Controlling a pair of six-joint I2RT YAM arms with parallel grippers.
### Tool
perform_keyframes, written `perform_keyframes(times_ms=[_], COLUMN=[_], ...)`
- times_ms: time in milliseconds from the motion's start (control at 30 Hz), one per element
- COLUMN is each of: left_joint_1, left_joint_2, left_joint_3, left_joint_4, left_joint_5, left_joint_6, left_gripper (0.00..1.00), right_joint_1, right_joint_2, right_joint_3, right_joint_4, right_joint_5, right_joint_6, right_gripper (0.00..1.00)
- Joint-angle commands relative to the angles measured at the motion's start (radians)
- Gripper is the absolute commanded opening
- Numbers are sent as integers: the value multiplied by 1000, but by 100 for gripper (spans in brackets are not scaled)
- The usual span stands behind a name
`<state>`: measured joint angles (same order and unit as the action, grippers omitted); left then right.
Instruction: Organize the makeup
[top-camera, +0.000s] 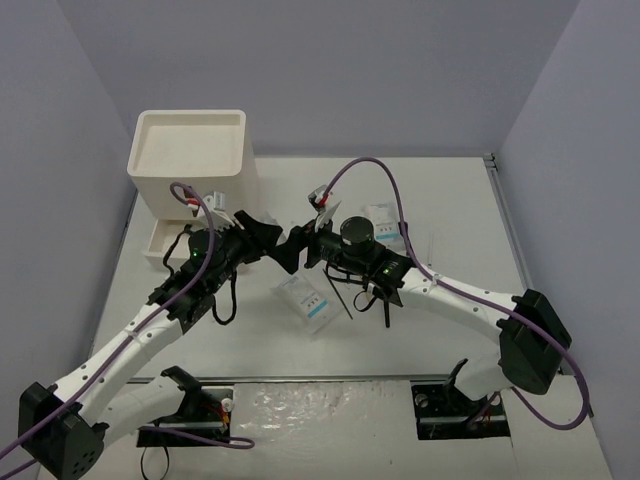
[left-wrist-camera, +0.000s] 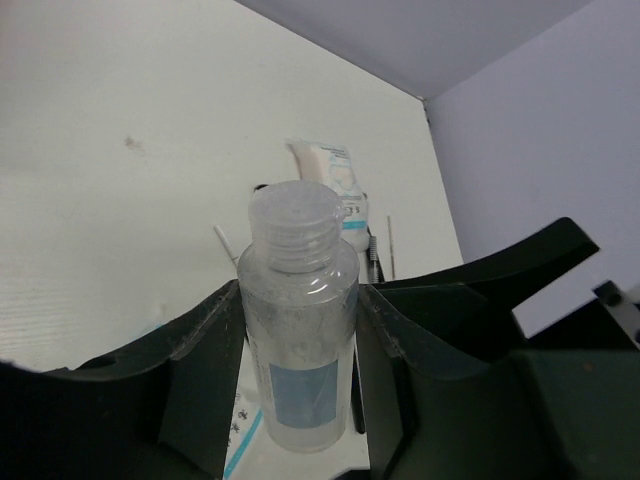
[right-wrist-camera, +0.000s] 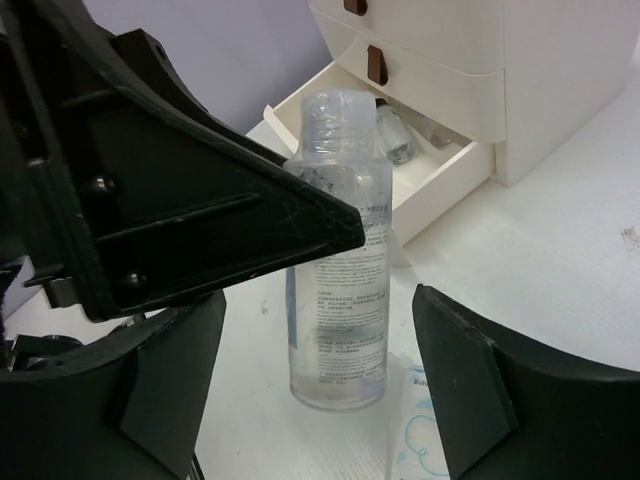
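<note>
The left gripper (left-wrist-camera: 300, 345) clamped the clear bottle (left-wrist-camera: 300, 290) mid-body. The right gripper (right-wrist-camera: 320, 370) stood spread either side of it, not touching. It looked light, rigid, probably slippery plastic.

The bottle (left-wrist-camera: 300, 340) is right of the drawer box (top-camera: 190, 150); a packet (top-camera: 306, 301) lies before it.

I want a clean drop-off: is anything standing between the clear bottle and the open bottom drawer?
Nothing visible. The right wrist view shows only bare table between the clear bottle and the open drawer behind it; a smaller bottle already lies inside.
</note>
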<state>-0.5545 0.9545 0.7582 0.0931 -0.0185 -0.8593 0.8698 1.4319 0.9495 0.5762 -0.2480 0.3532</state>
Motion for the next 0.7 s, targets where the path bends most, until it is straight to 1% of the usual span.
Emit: perform_keyframes(times_ms=[0, 33, 67, 267, 367, 467, 533, 633, 667], left_joint_1=[57, 97, 135, 350, 454, 528, 578, 610, 617], left_joint_2=[-10, -11, -9, 32, 84, 167, 230, 290, 309], left_joint_3=[34, 29, 20, -8, -11, -25, -15, 9, 23], left_joint_4=[25, 15, 10, 16, 44, 119, 143, 143, 133], left_joint_5=[-97, -101, -102, -85, -64, -32, -26, -32, -35], left_joint_6=[-37, -53, -70, -170, -234, -304, -326, -348, -349], left_gripper=[0, 0, 0, 0, 0, 0, 0, 1, 3], right_joint_1=[5, 5, 5, 2, 3, 0, -3, -7, -9], right_joint_2=[-88, -111, -130, -238, -290, -339, -365, -385, -389], right_joint_3=[26, 22, 18, -27, -56, -84, -106, -120, -125], right_joint_4=[-8, -29, -51, -171, -206, -216, -218, -231, -234], right_joint_5=[69, 83, 99, 233, 273, 306, 316, 325, 331], right_joint_6=[-51, -62, -72, -118, -135, -148, -156, -165, -168], right_gripper=[95, 98, 100, 100, 100, 100, 100, 100, 100])
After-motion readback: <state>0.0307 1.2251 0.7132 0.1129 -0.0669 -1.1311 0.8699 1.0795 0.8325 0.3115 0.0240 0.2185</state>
